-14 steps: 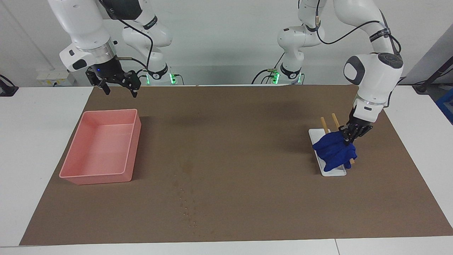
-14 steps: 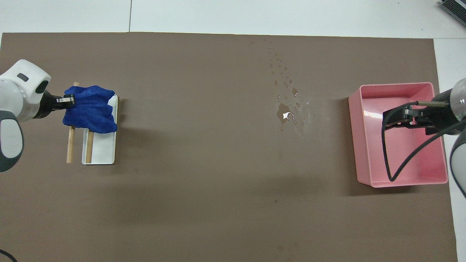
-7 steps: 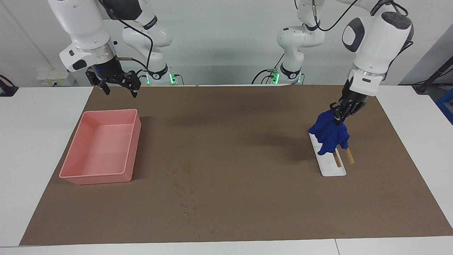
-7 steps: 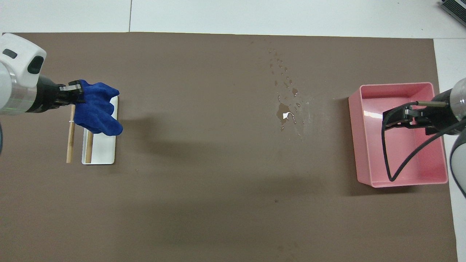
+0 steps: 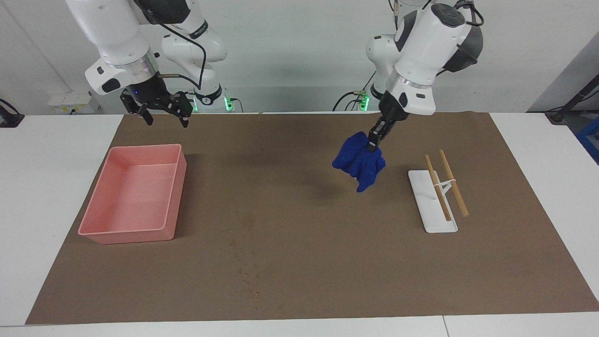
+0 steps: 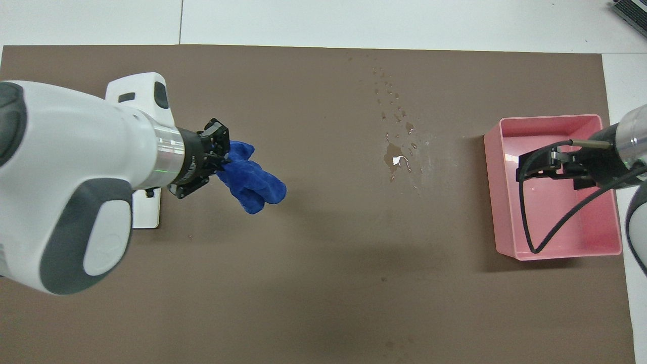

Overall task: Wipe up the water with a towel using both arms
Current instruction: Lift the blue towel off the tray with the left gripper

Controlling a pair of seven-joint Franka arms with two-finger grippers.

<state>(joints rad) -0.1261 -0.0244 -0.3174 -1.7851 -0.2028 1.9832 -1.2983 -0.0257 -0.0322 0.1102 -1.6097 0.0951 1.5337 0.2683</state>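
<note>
One camera is sitting high across the table, facing the robots and taking in both arm bases. The other is hanging above the robots' end, looking steeply down. Both are covering the brown mat (image 5: 299, 262), half a turn apart.

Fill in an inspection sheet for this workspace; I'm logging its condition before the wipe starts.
Surface: brown mat on a white table, with spilled water drops mid-mat.
Job's things: small royal-blue fabric towel hangs off the mat in the left gripper.
Clutter: pink plastic tray at the right arm's end; white rectangular plate with two wooden chopsticks at the left arm's end.
Grippers: left shut on the towel, over bare mat; right gripper open, waiting above the tray.
Cables: black cable loops from the right gripper.
Surroundings: pale wall, black stand and blue crate off to one side.
</note>
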